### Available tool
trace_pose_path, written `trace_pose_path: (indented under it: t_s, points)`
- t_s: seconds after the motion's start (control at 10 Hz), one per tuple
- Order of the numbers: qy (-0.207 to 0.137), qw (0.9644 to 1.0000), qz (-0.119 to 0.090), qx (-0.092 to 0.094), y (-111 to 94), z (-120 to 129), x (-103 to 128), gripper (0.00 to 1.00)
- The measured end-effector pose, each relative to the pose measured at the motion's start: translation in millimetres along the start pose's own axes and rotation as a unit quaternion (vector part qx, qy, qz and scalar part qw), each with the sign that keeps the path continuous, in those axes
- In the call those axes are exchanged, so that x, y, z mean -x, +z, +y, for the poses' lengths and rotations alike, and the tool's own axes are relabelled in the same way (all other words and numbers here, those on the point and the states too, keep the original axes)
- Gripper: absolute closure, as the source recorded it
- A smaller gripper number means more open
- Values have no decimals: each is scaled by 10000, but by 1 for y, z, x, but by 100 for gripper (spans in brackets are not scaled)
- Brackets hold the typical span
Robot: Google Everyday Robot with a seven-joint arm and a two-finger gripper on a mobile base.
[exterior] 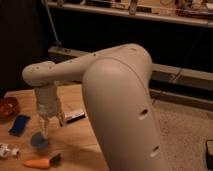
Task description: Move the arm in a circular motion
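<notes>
The arm fills the centre and lower right of the frame, a stiff, smooth, heavy-looking tube bent at a rounded elbow. Its wrist drops at centre left, where the gripper hangs over the wooden table, above a blue cup. It is spread part open, not pressed together. Nothing needs grasping, I judge; the arm only has to sweep clear of the clutter.
</notes>
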Motion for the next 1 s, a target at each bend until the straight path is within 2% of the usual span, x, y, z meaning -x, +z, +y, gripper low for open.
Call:
trace_pose_path:
  t_s: [0.1,0.3,0.6,0.7,0.8,0.9,1.0]
  points:
    - [172,9998,36,103,3,-4,-15,35]
    - [726,9969,92,292,5,-21,-53,35]
    - [1625,9861,126,313,3,-57,-106,35]
    - [1994,9796,96,240,0,-76,-125,35]
    - [2542,9671,17,115,-6,-107,-149,35]
    - [3126,9498,-78,-11,-12,-144,-173,35]
    - [3505,9364,-151,-82,-17,-168,-188,35]
